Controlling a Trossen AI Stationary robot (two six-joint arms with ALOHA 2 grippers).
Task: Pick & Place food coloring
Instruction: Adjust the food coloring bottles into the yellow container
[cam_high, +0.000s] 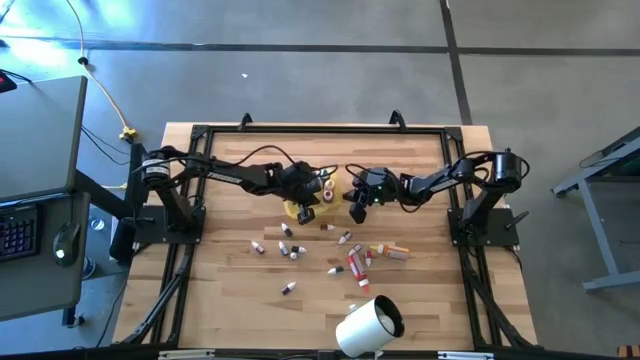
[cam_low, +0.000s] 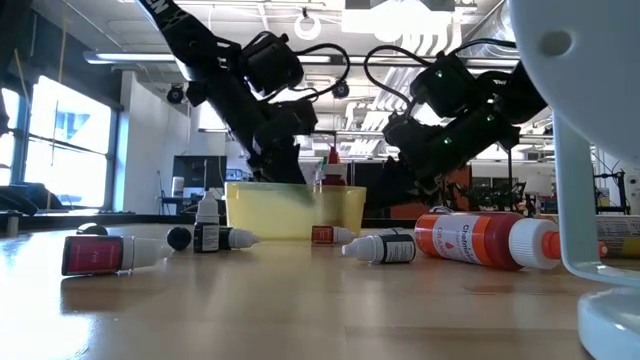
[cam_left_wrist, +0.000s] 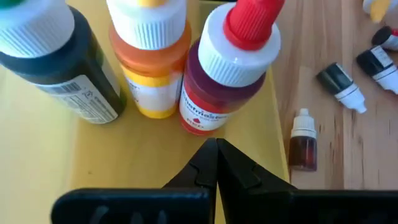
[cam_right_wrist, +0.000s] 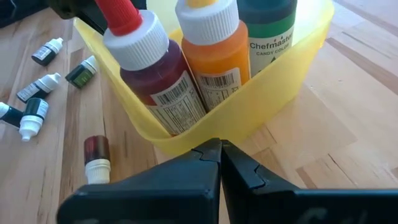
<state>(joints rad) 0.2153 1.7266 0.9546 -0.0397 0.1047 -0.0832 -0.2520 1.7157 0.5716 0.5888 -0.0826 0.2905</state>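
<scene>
yellow tray (cam_right_wrist: 273, 74) mid counter (cam_high: 230, 290), three upright bottles inside: red (cam_right_wrist: 155, 68), orange (cam_right_wrist: 214, 50), dark green (cam_right_wrist: 267, 25). left gripper (cam_left_wrist: 216, 163) over the tray's inside, fingers clenched on nothing. right gripper (cam_right_wrist: 221, 163) just outside the tray wall, fingers pressed together, empty too. small food coloring bottles (cam_high: 290, 250) lie scattered on the counter nearby (one dark red dropper (cam_left_wrist: 304, 144) just beside the tray). white cylinder (cam_high: 368, 325) on its side at the near edge.

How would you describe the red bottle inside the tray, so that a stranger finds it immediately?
Find the yellow tray near the middle of the table, between the two grippers. Three bottles stand upright in it in a row. The red bottle is at one end, beside the orange bottle; it alone has a red pointed tip on its white cap.
</scene>
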